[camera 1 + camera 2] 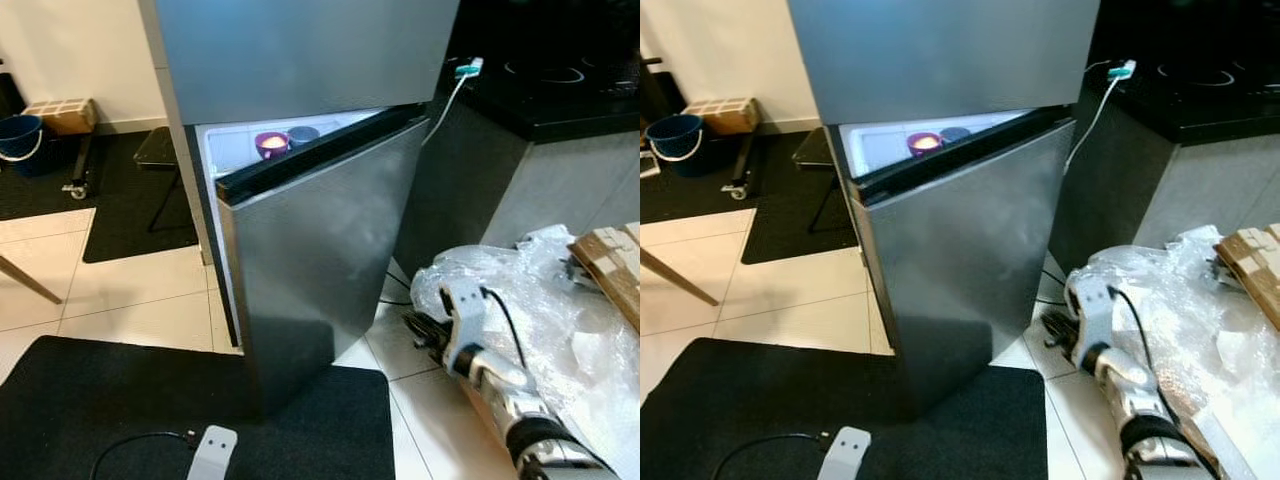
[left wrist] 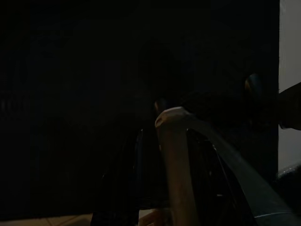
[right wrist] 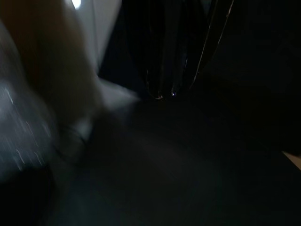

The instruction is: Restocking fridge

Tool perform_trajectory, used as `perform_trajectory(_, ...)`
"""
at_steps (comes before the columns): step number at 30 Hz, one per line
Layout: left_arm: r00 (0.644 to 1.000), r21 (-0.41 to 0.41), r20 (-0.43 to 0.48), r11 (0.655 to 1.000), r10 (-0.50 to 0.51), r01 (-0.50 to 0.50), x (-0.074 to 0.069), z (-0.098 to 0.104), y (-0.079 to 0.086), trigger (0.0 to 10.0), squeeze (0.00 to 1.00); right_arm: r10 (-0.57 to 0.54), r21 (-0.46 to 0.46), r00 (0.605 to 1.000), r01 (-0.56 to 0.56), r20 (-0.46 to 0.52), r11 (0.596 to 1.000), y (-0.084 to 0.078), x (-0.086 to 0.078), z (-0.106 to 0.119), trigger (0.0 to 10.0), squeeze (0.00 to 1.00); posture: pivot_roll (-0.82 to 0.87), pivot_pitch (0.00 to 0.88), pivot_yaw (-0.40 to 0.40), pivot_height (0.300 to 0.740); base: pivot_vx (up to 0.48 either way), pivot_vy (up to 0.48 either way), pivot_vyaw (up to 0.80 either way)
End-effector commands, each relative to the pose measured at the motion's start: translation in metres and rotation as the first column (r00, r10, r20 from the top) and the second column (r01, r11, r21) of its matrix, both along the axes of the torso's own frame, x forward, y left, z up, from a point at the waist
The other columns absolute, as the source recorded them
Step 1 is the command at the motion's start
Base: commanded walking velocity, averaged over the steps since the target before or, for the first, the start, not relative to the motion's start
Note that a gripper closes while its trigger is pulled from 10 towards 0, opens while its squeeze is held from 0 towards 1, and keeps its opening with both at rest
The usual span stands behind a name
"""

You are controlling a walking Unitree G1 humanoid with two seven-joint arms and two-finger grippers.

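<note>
The steel fridge stands ahead with its upper door closed and its lower door swung ajar. Through the gap at the door's top I see a purple cup and a blue-grey lid inside. My right gripper hangs low at the right of the lower door, near the floor, apart from the door, its black fingers close together and holding nothing. The left wrist view is very dark; a pale curved strip shows against blackness.
A crumpled clear plastic bag and a cardboard box lie at my right. A black mat lies before the fridge, with the white piece and cable of my left arm above it. A dark counter stands right, a blue bucket far left.
</note>
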State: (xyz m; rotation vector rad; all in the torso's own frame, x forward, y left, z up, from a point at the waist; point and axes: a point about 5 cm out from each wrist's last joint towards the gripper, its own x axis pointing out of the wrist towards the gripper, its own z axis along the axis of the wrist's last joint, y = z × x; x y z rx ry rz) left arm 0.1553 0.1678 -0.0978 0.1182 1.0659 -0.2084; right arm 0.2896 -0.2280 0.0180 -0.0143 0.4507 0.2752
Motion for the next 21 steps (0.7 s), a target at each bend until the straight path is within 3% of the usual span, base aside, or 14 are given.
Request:
perform_trajectory(1,1.000,0.016,0.000,1.000,-0.010,0.010,0.002,0.001,0.003,10.0,0.00,-0.078,-0.062,0.987,0.070,-0.139,0.996,-0.005,-0.022,-0.027,10.0,0.00,-0.02,0.000,-0.007,0.740,0.000,0.000,0.00)
perform_trajectory(6,1.000,0.013,0.005,1.000,-0.008,0.008,0.004,0.002,0.003,10.0,0.00,-0.176,-0.147,0.925,0.133,-0.336,0.980,-0.008,-0.071,-0.069,10.0,0.00,-0.01,0.000,-0.005,0.740,0.000,0.000,0.00)
perform_trajectory(10,1.000,0.012,0.006,1.000,-0.006,0.006,0.004,0.002,0.003,10.0,0.00,-0.223,-0.173,0.887,0.165,-0.405,0.971,-0.009,-0.093,-0.083,10.0,0.00,-0.01,0.000,-0.006,0.740,0.000,0.000,0.16)
perform_trajectory(12,1.000,0.012,0.004,1.000,-0.001,0.001,0.004,0.002,0.003,10.0,0.00,-0.245,-0.203,0.844,0.165,-0.477,0.965,-0.008,-0.116,-0.096,10.0,0.00,-0.01,0.000,-0.007,0.740,0.000,0.000,0.74)
perform_trajectory(21,1.000,0.014,-0.002,1.000,0.004,-0.004,0.002,0.001,0.004,10.0,0.00,-0.302,-0.255,0.767,0.185,-0.566,0.949,-0.009,-0.151,-0.111,10.0,0.00,-0.01,0.000,-0.009,0.740,0.000,0.000,0.74)
